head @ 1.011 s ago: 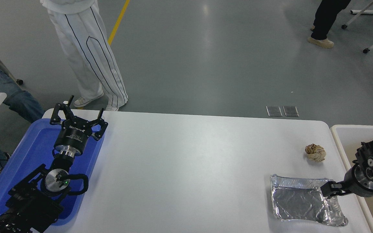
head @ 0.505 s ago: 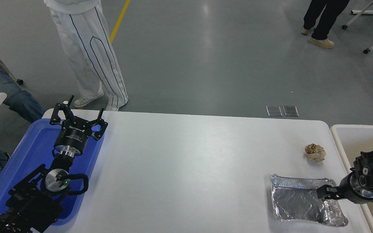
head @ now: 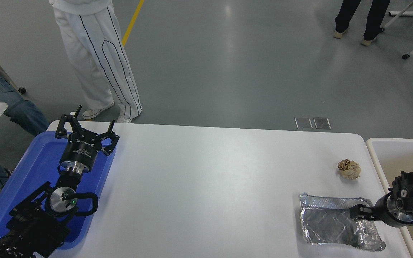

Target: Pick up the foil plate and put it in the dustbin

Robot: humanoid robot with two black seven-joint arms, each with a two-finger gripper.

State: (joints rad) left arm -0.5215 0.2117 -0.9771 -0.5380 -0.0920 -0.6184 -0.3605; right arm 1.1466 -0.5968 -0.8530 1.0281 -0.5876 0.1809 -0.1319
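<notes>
The foil plate lies flat on the white table near its front right corner. My right gripper comes in from the right edge and sits low at the plate's right rim, pointing left over it. I cannot see whether it grips the rim. The cream-white dustbin stands just off the table's right edge, partly behind my right arm. My left gripper is open and empty, parked over the blue tray at the lower left.
A small crumpled brown paper ball lies on the table behind the foil plate. A person in white trousers stands at the far left corner. A person in jeans sits at the left edge.
My right gripper has moved a little down and to the left, lower onto the foil plate's right rim. The plate has stayed in place. The left arm has not moved.
</notes>
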